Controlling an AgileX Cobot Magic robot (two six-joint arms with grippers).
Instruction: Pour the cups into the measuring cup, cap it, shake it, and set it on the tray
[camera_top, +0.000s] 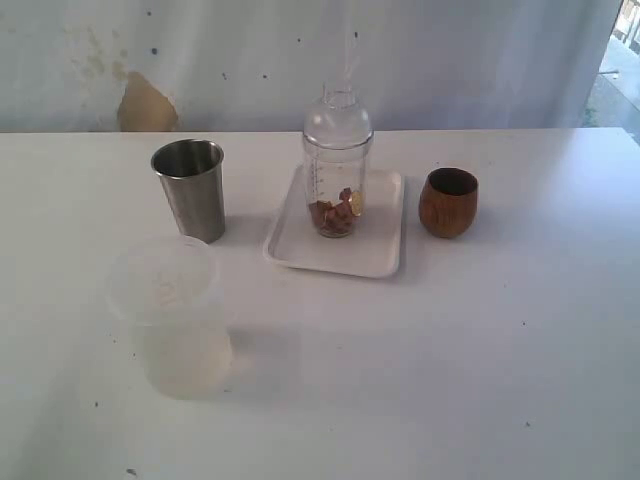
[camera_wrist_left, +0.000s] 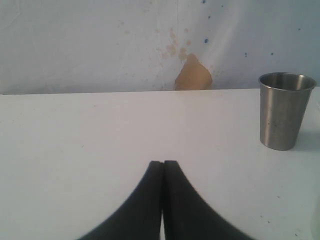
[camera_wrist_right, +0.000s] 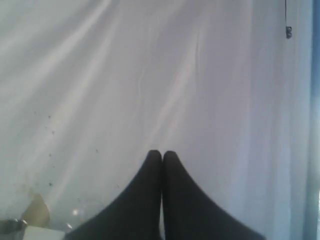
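Note:
The clear measuring cup (camera_top: 338, 165) stands upright on the white tray (camera_top: 380, 256), a clear domed cap on top and brown and yellow pieces in its bottom. Left of the tray stands the steel tumbler (camera_top: 189, 189), which the left wrist view also shows as the steel tumbler (camera_wrist_left: 284, 110). The brown wooden cup (camera_top: 448, 202) sits right of the tray. Neither arm appears in the exterior view. My left gripper (camera_wrist_left: 163, 162) is shut and holds nothing, high over bare table well short of the tumbler. My right gripper (camera_wrist_right: 162, 153) is shut and holds nothing, facing the white curtain.
A frosted milky-white plastic cup (camera_top: 172, 315) stands near the front left of the white table (camera_top: 450, 360). A white curtain (camera_top: 450, 60) hangs behind the table's far edge, with a tan patch (camera_top: 146, 105) at the left.

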